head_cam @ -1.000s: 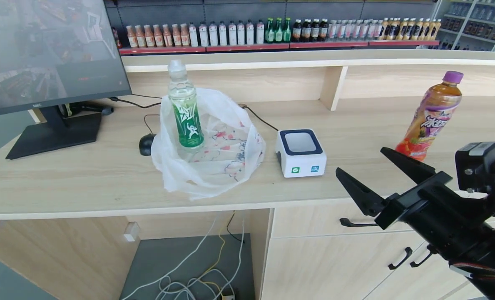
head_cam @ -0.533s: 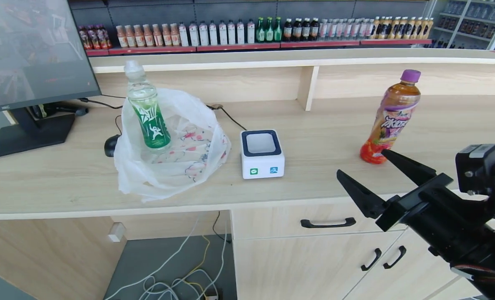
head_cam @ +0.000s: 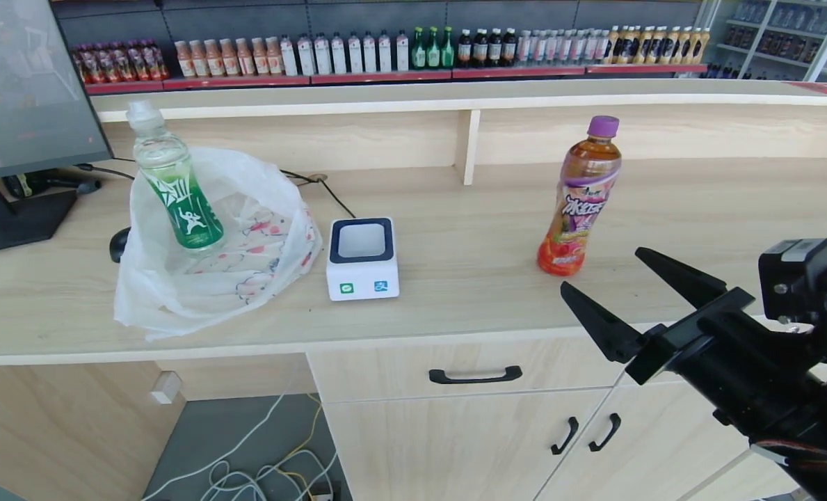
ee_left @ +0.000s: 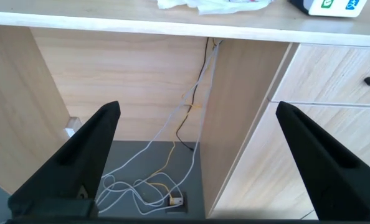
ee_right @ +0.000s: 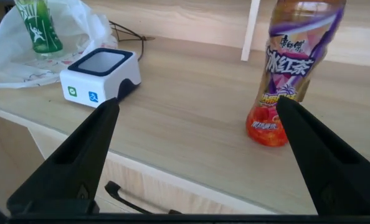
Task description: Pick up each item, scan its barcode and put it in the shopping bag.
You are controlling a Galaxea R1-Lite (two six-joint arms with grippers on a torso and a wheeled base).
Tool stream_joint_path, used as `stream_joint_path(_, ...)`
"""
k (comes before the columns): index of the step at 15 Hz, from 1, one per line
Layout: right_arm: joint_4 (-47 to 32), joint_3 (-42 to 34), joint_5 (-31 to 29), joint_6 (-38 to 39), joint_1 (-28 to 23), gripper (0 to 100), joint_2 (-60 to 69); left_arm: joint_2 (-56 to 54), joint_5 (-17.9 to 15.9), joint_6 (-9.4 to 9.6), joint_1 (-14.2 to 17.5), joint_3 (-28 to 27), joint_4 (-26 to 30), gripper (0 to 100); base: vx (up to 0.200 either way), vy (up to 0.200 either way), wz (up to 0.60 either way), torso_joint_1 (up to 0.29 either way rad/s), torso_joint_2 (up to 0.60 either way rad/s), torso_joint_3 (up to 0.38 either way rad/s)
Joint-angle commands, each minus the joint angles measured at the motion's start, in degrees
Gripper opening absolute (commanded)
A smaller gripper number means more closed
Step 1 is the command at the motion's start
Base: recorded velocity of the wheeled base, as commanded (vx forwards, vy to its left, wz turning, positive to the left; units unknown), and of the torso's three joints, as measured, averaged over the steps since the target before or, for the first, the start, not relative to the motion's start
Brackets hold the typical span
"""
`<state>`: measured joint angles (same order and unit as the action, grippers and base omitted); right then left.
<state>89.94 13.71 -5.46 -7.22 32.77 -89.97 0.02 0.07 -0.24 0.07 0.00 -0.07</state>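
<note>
An orange tea bottle with a purple cap (head_cam: 580, 198) (ee_right: 294, 68) stands upright on the wooden counter (head_cam: 455, 292). My right gripper (head_cam: 599, 266) (ee_right: 197, 102) hangs open in front of the counter edge, just short of that bottle and a little to its right, with nothing between its fingers. A green-labelled bottle (head_cam: 173, 184) (ee_right: 38, 25) stands inside the white plastic shopping bag (head_cam: 246, 257) at the left. The white barcode scanner (head_cam: 362, 257) (ee_right: 101, 78) sits between bag and tea bottle. My left gripper (ee_left: 197, 107) is open above counter height, facing the knee space.
A monitor (head_cam: 17, 90) and a mouse (head_cam: 117, 243) stand at the far left. Drawer handles (head_cam: 476, 377) line the cabinet front. Loose cables (ee_left: 154, 186) lie on the floor under the counter. A raised back ledge with a divider (head_cam: 465, 146) bounds the counter.
The whole head picture has slid left, so the camera has moved right. The right gripper keeps its pose and now stands nearer the tea bottle. Nothing on the counter shifted.
</note>
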Motion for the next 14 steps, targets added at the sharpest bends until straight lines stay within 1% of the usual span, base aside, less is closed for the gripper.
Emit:
stream_joint_path(1,0.06,0.17,0.01,0.01,0.01,100,-0.65,-0.02,0.01,-0.02,0.01,0.00,-0.01,100,0.000,-0.200,0.00,0.002,0.00,0.002)
stream_joint_path(3,0.06,0.26,0.01,-0.08,0.10,100,-0.82,-0.02,-0.07,0.16,0.01,0.00,-0.01,100,0.000,-0.200,0.00,-0.002,0.00,0.002)
stream_joint_path(9,0.06,0.88,-0.08,-2.10,0.10,100,-2.41,-0.02,0.01,0.51,0.01,0.00,-0.01,100,0.000,0.000,0.00,0.000,0.00,0.000)
stream_joint_path(12,0.06,4.04,-0.60,-2.01,0.01,100,-4.60,-0.02,0.01,0.51,0.01,0.00,-0.01,100,0.000,0.000,0.00,0.000,0.00,0.000)
stream_joint_path(13,0.06,6.50,-6.40,-1.66,0.45,100,-6.36,-0.02,-0.07,0.51,0.01,0.00,-0.01,100,0.000,0.000,0.00,0.000,0.00,0.000)
stream_joint_path(14,0.06,9.31,-7.99,-0.96,1.42,100,-8.21,-0.02,-0.07,0.51,0.01,0.00,-0.01,100,0.000,0.000,0.00,0.000,0.00,0.000)
